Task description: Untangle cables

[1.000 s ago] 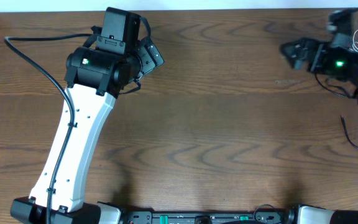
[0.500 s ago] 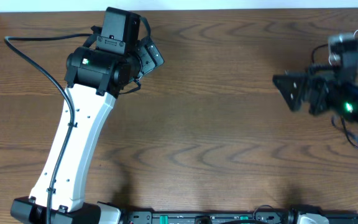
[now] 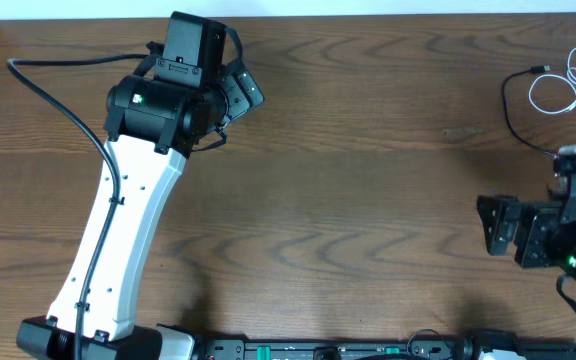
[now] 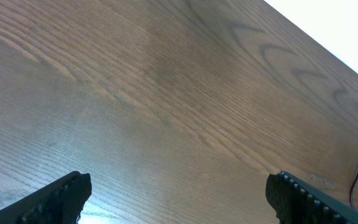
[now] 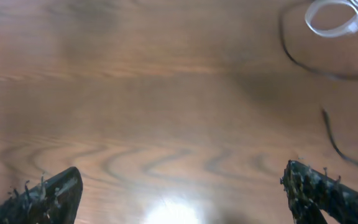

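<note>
Both hands are hanging empty, and the cables are lying at the far right corner.
The white cable [image 3: 556,90] is lying looped near the far right corner of the worktop [image 3: 368,180]. The black cable [image 3: 506,100] is curving just beside it, perhaps crossing it. The left hand [image 3: 240,92], near the far edge, and the right hand [image 3: 490,225], near the right edge, are both spread wide.

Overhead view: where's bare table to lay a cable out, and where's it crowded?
Bare: the wide middle of the table, between the left arm and the right gripper, up to the far edge. Crowded: the far right corner, where the white cable and black cable lie, and the left side under the left arm.
</note>
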Action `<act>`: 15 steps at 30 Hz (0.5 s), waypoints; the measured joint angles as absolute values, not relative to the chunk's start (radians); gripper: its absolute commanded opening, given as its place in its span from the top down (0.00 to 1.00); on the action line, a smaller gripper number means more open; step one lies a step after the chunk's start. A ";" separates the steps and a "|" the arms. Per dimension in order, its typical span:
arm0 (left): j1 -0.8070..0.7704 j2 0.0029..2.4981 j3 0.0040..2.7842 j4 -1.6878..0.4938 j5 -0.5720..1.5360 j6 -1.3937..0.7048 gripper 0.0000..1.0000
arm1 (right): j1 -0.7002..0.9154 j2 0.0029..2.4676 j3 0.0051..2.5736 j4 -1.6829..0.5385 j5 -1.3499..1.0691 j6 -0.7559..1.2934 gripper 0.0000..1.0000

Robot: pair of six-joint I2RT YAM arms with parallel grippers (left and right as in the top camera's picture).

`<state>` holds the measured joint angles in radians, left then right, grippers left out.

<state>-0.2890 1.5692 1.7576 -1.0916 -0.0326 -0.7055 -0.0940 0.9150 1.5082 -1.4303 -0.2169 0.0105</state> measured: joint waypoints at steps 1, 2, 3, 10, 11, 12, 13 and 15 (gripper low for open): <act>-0.289 1.569 1.758 -1.092 -0.033 -0.706 0.06 | -0.094 0.915 1.494 -1.435 -0.200 0.010 0.01; -0.289 1.569 1.758 -1.092 -0.033 -0.706 0.06 | -0.094 0.915 1.473 -1.433 -0.185 0.010 0.01; -0.289 1.569 1.758 -1.092 -0.033 -0.706 0.06 | -0.094 0.914 1.447 -1.426 -0.175 0.010 0.01; -0.289 1.569 1.757 -1.092 -0.033 -0.706 0.06 | -0.094 0.823 1.042 -0.915 -0.146 0.002 0.01; -0.289 1.569 1.757 -1.091 -0.033 -0.706 0.06 | -0.094 0.791 0.969 -0.826 -0.148 0.001 0.01; -0.289 1.569 1.757 -1.092 -0.033 -0.706 0.06 | -0.094 0.751 0.897 -0.746 -0.153 -0.001 0.01; -0.289 1.569 1.757 -1.092 -0.033 -0.706 0.06 | -0.094 0.708 0.830 -0.675 -0.159 -0.003 0.01; -0.289 1.569 1.757 -1.092 -0.033 -0.706 0.06 | -0.094 0.619 0.713 -0.556 -0.172 -0.005 0.01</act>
<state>-0.2890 1.5692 1.7573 -1.0916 -0.0326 -0.7055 -0.0937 0.6189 0.7132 -0.5564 -0.1722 -0.0048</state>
